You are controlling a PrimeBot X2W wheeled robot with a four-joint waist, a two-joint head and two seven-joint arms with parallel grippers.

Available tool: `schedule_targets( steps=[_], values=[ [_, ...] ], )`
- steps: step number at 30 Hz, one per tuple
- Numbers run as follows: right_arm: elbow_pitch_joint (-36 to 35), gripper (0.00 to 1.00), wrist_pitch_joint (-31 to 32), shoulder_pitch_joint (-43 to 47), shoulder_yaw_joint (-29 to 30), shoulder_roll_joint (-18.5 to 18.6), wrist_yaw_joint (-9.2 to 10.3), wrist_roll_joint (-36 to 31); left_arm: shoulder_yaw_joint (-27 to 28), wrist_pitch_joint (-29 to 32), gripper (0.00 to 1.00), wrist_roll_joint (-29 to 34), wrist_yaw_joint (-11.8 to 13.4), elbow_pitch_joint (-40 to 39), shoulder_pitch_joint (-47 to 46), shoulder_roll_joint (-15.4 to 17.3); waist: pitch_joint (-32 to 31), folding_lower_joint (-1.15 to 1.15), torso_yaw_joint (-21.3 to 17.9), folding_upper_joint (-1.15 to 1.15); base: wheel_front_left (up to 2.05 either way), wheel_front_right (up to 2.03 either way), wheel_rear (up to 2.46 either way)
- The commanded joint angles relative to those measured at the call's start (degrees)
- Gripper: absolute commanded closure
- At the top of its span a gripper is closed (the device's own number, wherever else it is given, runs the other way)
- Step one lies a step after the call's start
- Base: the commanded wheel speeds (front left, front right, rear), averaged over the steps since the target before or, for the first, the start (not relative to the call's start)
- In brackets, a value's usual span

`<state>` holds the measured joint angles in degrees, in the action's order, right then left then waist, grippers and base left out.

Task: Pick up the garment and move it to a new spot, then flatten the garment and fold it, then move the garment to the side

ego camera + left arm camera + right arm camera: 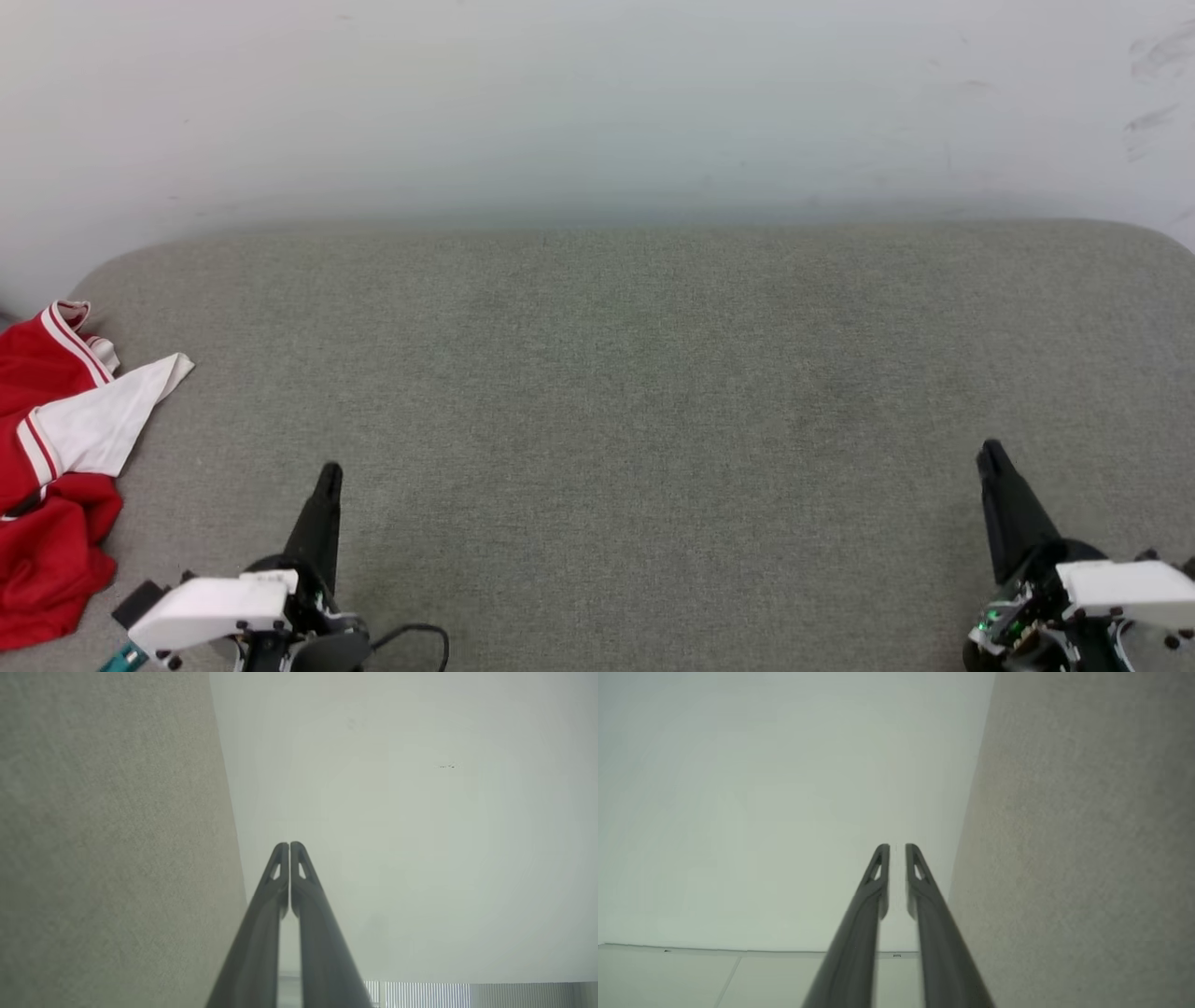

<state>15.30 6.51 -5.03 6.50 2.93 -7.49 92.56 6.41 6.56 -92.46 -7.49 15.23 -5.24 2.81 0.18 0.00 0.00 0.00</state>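
Step one looks unstarted: the garment (56, 485) lies bunched at 9 o'clock on the grey table (635, 392), running out of the head view there (one white sleeve flopped toward the middle), neither flat nor folded. Your left gripper (329, 474) sits at 7 o'clock, fingers pressed together and empty, near the cloth but not touching it. Your right gripper (990, 455) sits at 5 o'clock, well apart from it, fingers a slit apart, holding nothing. Next, I judge, you part the left jaws, swing toward 9 o'clock, pinch a raised red fold, then carry it to the bare middle, where both arms can spread it.
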Motion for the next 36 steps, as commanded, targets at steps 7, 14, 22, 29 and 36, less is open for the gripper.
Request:
schedule_targets(
  steps=[7,14,22,29,36],
  values=[
    [-1.95,0.0,-1.79,0.33,-1.39,0.01,0.0,-0.97,-1.76,-1.65,0.0,0.25,0.0,-1.95,-0.21,0.01,0.05,0.0,0.02,0.0,0.0,0.0,0.0],
    [-3.89,0.0,-3.78,0.65,-2.85,0.24,0.0,-2.52,-3.59,-3.53,0.0,0.76,0.0,-4.41,-0.13,0.06,0.04,0.0,0.13,0.0,0.0,0.0,0.0],
    [-5.69,0.0,-6.13,0.79,-4.17,0.55,0.0,-8.2,-6.58,-6.11,0.0,3.49,0.0,-7.31,-0.31,0.88,0.02,0.0,0.33,0.0,0.0,0.0,0.0],
    [-7.06,0.0,-7.75,0.98,-4.17,0.28,0.0,-16.17,-7.09,-7.77,0.0,9.82,0.0,-9.55,-0.26,0.81,0.01,0.0,0.47,0.0,0.0,0.0,0.0],
    [-8.34,0.0,-9.29,1.16,-4.12,0.12,0.0,-26.64,-8.02,-9.27,0.0,17.37,0.0,-10.78,-0.24,0.56,-0.05,0.0,0.62,0.0,0.0,0.0,0.0]
  ],
)
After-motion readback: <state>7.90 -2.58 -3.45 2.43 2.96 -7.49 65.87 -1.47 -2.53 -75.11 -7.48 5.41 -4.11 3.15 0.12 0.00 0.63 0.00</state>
